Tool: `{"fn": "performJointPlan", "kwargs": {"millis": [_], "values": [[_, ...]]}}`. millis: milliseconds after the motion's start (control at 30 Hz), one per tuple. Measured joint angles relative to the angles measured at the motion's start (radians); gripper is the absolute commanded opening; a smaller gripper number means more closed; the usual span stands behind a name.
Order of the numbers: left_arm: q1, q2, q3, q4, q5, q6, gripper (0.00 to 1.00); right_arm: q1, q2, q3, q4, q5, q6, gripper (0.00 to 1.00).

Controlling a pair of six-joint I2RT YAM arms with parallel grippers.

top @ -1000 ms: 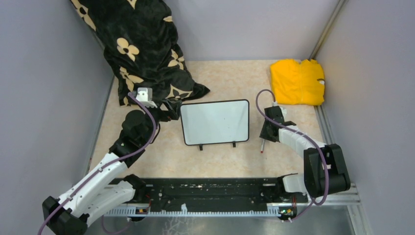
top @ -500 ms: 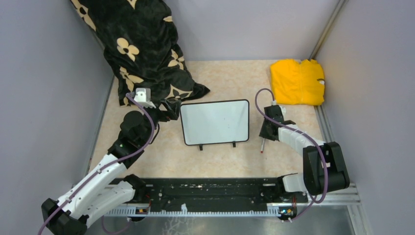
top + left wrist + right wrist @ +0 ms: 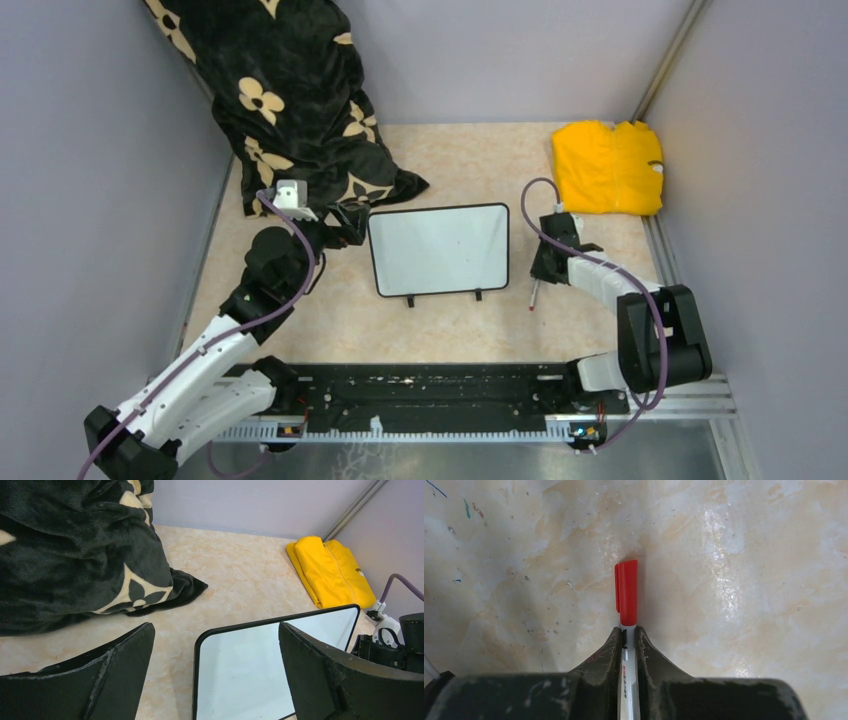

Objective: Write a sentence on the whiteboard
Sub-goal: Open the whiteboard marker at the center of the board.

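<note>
The right gripper [image 3: 628,631] is clamped on the red-capped marker [image 3: 627,590] — the left gripper [image 3: 215,630] is spread wide, empty, in the air beside the whiteboard [image 3: 440,250] corner.

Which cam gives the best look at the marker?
Right wrist: the marker is close-up, red cap on, white barrel clamped in the right gripper. Top external shows only a thin stick with a red tip beside the whiteboard. Left wrist doesn't show it.

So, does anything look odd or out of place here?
Only small things. The marker in the right gripper has its red cap on, and the whiteboard is blank. The table carries a few stray ink marks.
</note>
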Motion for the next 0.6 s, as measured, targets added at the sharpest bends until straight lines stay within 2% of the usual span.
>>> {"fn": "performJointPlan", "kwargs": {"millis": [300,600], "values": [[0.0,-0.006,0.0,0.0,0.0,-0.009,0.99,0.0,-0.033,-0.01,-0.023,0.022,0.029,0.0],[0.0,-0.006,0.0,0.005,0.018,-0.015,0.99,0.0,-0.378,0.037,-0.167,0.128,0.048,0.0]]}}
